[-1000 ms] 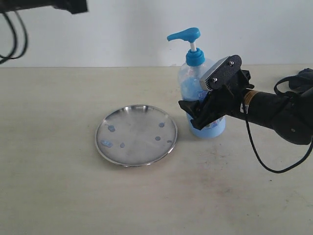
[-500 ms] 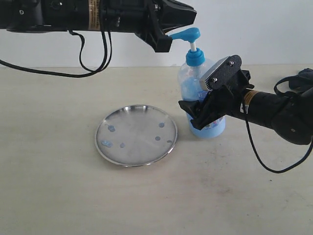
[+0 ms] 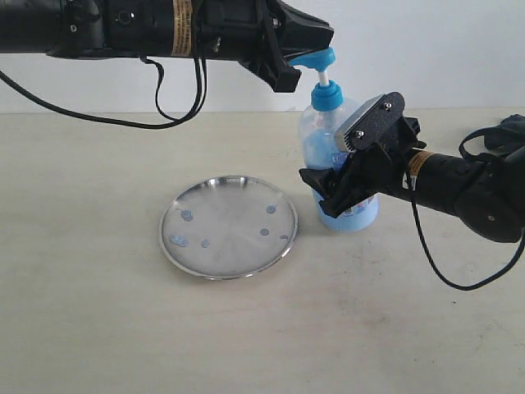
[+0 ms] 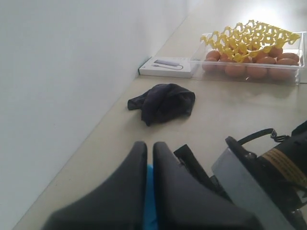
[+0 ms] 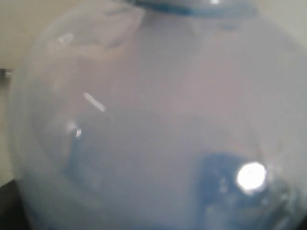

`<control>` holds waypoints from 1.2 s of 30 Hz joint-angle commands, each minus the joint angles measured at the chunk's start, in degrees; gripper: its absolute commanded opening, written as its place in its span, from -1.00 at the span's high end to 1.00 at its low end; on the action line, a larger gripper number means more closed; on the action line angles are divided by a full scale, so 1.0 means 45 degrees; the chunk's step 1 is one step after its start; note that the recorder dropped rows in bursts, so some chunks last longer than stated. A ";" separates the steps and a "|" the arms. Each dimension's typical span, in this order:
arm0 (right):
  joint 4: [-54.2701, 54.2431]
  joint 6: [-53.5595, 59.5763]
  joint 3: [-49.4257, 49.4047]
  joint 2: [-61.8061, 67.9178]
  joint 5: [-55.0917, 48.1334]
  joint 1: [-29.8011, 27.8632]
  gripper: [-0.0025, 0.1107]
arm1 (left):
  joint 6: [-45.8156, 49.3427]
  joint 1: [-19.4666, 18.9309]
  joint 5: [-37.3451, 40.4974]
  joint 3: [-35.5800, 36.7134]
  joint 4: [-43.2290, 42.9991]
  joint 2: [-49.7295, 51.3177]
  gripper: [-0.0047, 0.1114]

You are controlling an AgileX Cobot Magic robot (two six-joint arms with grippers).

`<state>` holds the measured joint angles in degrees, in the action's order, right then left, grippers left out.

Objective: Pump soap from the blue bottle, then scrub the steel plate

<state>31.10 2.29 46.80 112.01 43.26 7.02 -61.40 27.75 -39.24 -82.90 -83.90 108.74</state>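
The blue bottle (image 3: 315, 135) stands upright to the right of the steel plate (image 3: 228, 228), its light blue soap (image 5: 158, 143) filling the right wrist view. My right gripper (image 3: 338, 190) is shut on the bottle's body from the right side. My left gripper (image 3: 321, 38) (image 4: 149, 144) reaches in from the upper left, shut, its fingers resting over the blue pump head (image 3: 318, 59) (image 4: 149, 191), which shows in the thin gap between them. Small bluish soap drops (image 3: 186, 216) dot the plate.
Seen from the left wrist, a dark crumpled cloth (image 4: 163, 101), a flat white box (image 4: 168, 67) and a clear tray of eggs (image 4: 249, 67) under yellow mesh lie further along the table by the wall (image 4: 62, 86).
The left arm has come in from the upper left and moved right until its shut fingers cover the pump head. The right gripper, bottle and plate have stayed put.
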 commanded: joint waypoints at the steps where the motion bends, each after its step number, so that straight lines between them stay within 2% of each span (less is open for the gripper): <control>1: 0.0322 0.0258 -0.0084 0.0144 -0.1387 0.0018 0.96 | -0.0183 0.0073 0.0504 -0.0153 0.0059 0.0164 0.84; 12: 0.0322 0.0258 -0.0084 0.0144 -0.1387 0.0018 0.96 | -0.0218 0.0073 0.0579 -0.0153 -0.0366 0.0370 0.84; 18: 0.0322 0.0258 -0.0084 0.0144 -0.1362 0.0018 0.96 | -0.1159 0.0098 0.0381 -0.0153 -0.1669 0.0845 0.84; 36: 0.0345 0.0258 -0.0084 0.0144 -0.1177 0.0101 0.96 | -0.2790 0.0502 0.0396 -0.0153 -0.3566 0.1284 0.84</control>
<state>30.76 2.16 46.80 111.98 43.03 7.02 -72.80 28.84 -37.03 -85.23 -91.74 111.35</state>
